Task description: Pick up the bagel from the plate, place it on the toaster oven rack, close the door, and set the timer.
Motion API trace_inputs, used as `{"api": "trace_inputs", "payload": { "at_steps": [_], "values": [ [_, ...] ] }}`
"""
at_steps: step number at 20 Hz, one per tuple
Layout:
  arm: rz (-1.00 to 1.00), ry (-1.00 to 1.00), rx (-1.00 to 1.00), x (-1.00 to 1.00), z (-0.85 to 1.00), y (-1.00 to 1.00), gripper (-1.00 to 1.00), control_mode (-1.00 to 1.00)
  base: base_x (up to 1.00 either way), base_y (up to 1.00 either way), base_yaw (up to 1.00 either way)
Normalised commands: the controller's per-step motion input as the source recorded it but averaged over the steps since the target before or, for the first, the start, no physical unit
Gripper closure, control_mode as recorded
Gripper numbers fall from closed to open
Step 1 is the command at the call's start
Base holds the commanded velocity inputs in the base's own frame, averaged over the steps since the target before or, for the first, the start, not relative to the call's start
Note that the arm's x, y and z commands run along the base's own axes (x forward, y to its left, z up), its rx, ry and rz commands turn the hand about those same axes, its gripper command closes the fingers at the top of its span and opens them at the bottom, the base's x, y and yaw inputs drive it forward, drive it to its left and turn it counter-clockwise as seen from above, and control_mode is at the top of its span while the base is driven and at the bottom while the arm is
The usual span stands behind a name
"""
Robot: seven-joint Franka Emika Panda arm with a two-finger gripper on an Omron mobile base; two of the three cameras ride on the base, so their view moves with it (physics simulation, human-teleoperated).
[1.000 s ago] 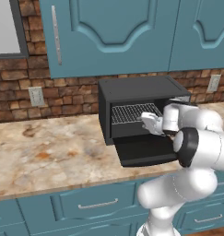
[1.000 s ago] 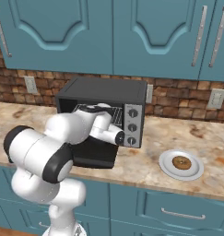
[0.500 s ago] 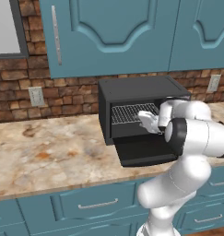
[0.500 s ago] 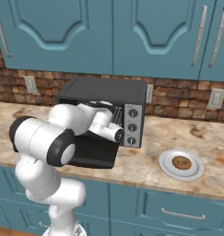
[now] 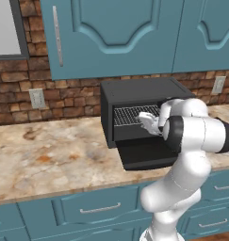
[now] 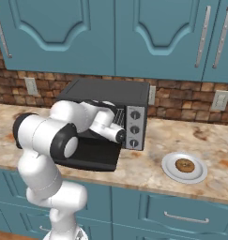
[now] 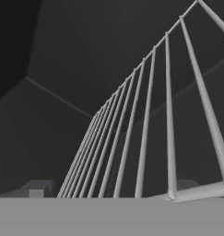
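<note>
Bagel [image 6: 184, 165] lies on the plate [image 6: 171, 171] right of the toaster oven [image 6: 136, 94], well apart from the empty, spread gripper [image 5: 146, 121] at the rack [image 5: 127, 114] above the open door [image 6: 99, 157].

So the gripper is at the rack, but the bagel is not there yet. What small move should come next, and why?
Probably draw the gripper back out of the oven. It is open and empty at the rack, while the bagel lies on the plate, on the counter to the oven's right. The door is already down.
</note>
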Motion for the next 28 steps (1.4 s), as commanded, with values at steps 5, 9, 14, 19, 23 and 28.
{"api": "trace_inputs", "payload": {
  "at_steps": [5,9,14,19,23,28],
  "values": [
    [0.00,0.00,0.00,0.25,-0.18,0.00,-1.00,-1.00,0.00,0.00,0.00],
    [0.00,0.00,0.00,0.11,-0.17,0.00,1.00,-1.00,0.00,0.00,0.00],
    [0.00,0.00,0.00,-0.05,-0.05,0.00,1.00,-1.00,0.00,0.00,0.00],
    [0.00,0.00,0.00,-0.33,-0.01,0.00,1.00,-1.00,0.00,0.00,0.00],
    [0.00,0.00,0.00,-0.70,-0.11,0.00,1.00,-1.00,0.00,0.00,0.00],
    [0.00,0.05,0.00,-0.83,-0.19,-0.04,1.00,-1.00,0.00,0.00,0.00]
  ]
}}
